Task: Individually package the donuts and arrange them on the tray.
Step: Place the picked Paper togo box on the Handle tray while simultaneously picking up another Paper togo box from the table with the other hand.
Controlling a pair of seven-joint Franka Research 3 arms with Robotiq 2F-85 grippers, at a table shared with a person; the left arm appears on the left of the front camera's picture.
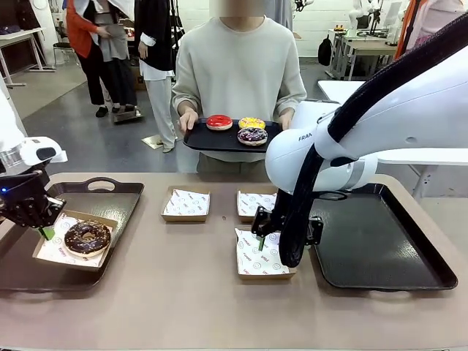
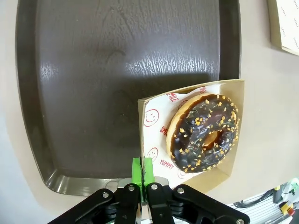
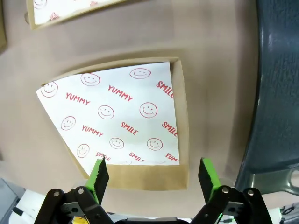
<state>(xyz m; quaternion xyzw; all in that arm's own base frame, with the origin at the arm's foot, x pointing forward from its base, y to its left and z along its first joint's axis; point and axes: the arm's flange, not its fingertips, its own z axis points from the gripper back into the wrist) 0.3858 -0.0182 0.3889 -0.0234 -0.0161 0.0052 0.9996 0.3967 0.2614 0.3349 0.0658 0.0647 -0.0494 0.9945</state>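
Over left tray (image 2: 117,70), near corner: chocolate donut (image 2: 204,133) in paper box (image 2: 196,88), held in the air; my left claw (image 2: 141,173) pinched shut on box edge. Right claw (image 3: 153,165): wide open, holding nothing, over empty box (image 3: 182,116). Step, I judge: seating first box. Next: lower it, release.

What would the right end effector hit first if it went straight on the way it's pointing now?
Most likely the near rim of the empty cardboard box with the smiley-printed liner. The open right end effector points down at that edge, one finger to either side. Depth is hard to judge.
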